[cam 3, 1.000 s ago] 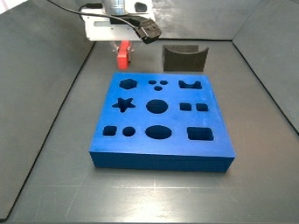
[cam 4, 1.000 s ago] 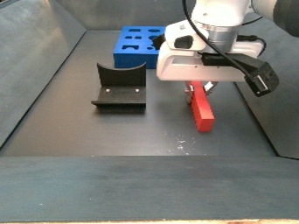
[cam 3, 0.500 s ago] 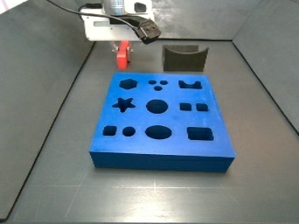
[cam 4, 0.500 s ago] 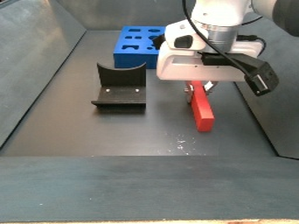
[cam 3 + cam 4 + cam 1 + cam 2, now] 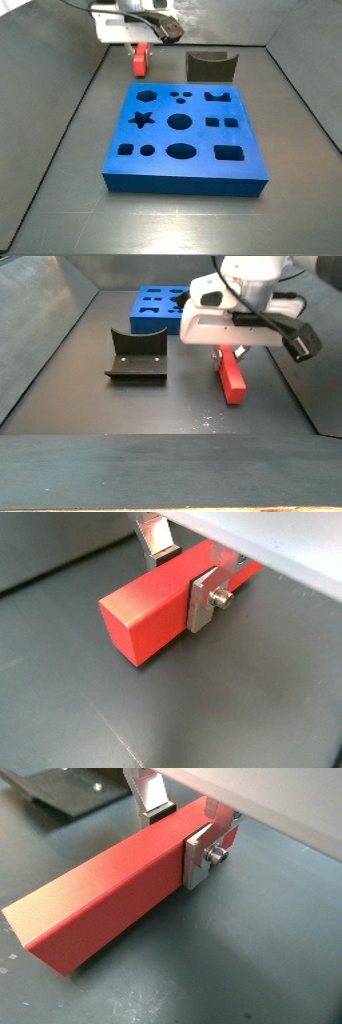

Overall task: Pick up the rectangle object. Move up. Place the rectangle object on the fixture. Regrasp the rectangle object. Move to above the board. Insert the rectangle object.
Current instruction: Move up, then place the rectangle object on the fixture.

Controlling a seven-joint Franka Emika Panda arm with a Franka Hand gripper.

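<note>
Even, soft overhead light; faint shadows. Wrist views are sharp near the gripper [image 5: 187,574], slightly blurred at the edges.

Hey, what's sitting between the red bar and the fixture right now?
Nothing: in a side view, bare floor separates the rectangle object, held by the end effector, from the fixture.

1. The rectangle object [image 5: 107,903] is bright red-orange all over, plain, with no marks.
2. The gripper [image 5: 181,567] has shiny silver fingers [image 5: 203,600], and its body is white in a side view [image 5: 234,321].
3. The board [image 5: 185,135] is deep blue with dark holes.
4. The fixture [image 5: 135,356] is dark grey-olive.
5. The floor [image 5: 147,411] is dark grey.
</note>
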